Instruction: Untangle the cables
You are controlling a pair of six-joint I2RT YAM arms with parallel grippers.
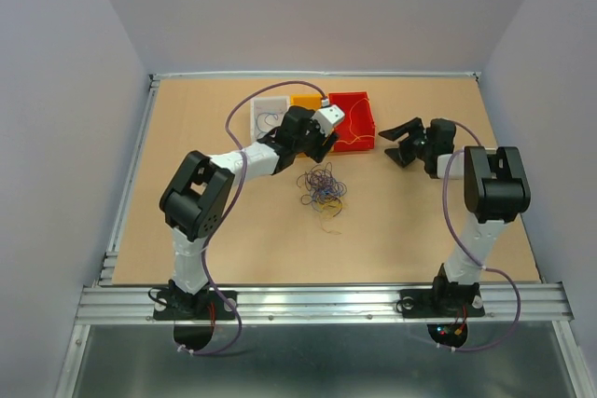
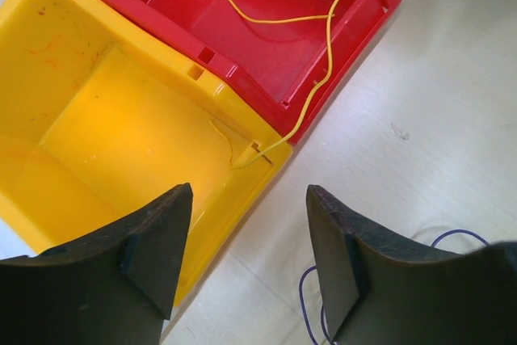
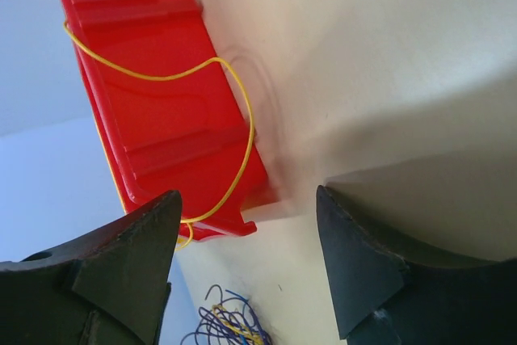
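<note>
Two grippers, both spread wide and empty: left gripper [image 2: 246, 199] above the yellow bin [image 2: 105, 119], right gripper [image 3: 246, 199] beside the red bin [image 2: 242, 46]. One yellow cable [image 2: 327, 38] drapes over the red bin's rim, a blue one lies in the white bin; remaining cables [image 1: 322, 185] lie tangled on the table [image 1: 420, 230].

Leftmost bin [image 1: 268, 112], middle bin [image 1: 303, 99], rightmost bin [image 1: 360, 120] in a row upper centre on desk [image 1: 420, 230]; tangle of cables [image 1: 322, 185] below them mid-frame; stray cable [image 2: 323, 46] draped across rightmost bin.

Pale lavender walls [image 1: 308, 6] around a light wooden table [image 1: 280, 240], aluminium-framed.
</note>
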